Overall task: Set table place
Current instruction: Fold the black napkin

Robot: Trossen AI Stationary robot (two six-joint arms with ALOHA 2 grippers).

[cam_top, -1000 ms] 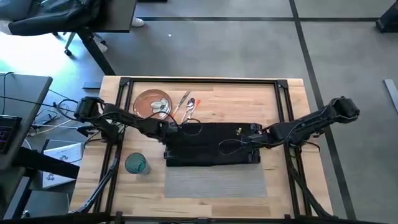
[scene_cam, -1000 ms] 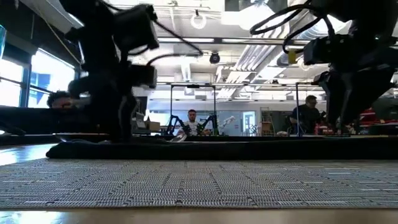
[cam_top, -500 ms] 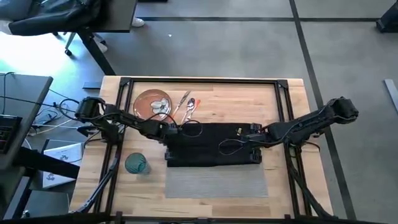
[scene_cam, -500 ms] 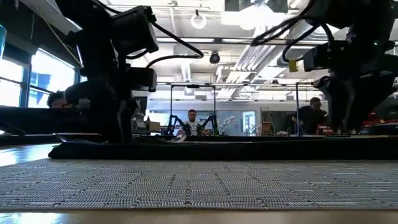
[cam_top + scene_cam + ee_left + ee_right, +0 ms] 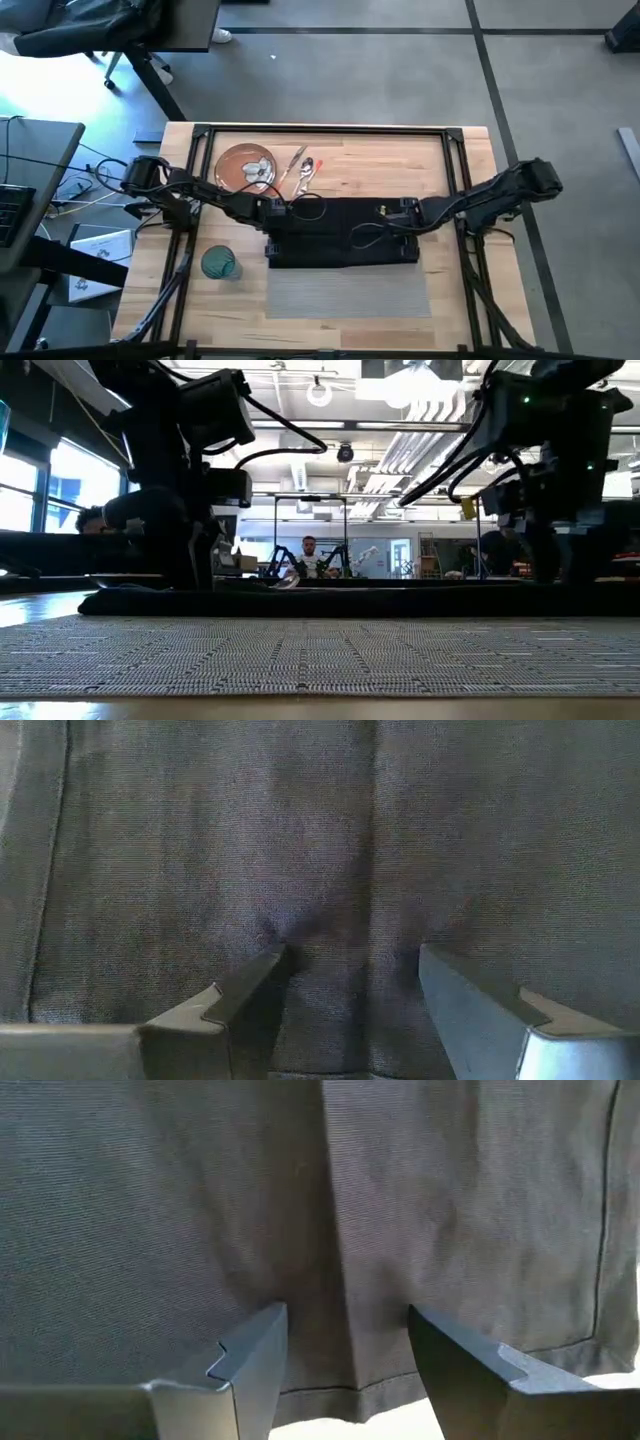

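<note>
Both grippers are standing open, pressing down on the napkin (image 5: 342, 232), left gripper (image 5: 277, 212) and right gripper (image 5: 404, 215) at opposite ends of its long axis, the mat (image 5: 348, 290) lying just beside it.

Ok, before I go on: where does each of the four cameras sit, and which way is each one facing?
High view: overhead, looking straight down on the table, both arms over the black napkin.
Low view: tabletop height, looking level across the grey placemat into the room; both arms drop in from above.
Left wrist view: on the left arm, facing the napkin; left end effector open.
Right wrist view: on the right arm, facing the napkin's edge; right end effector open.
Shared: all four show the napkin.
</note>
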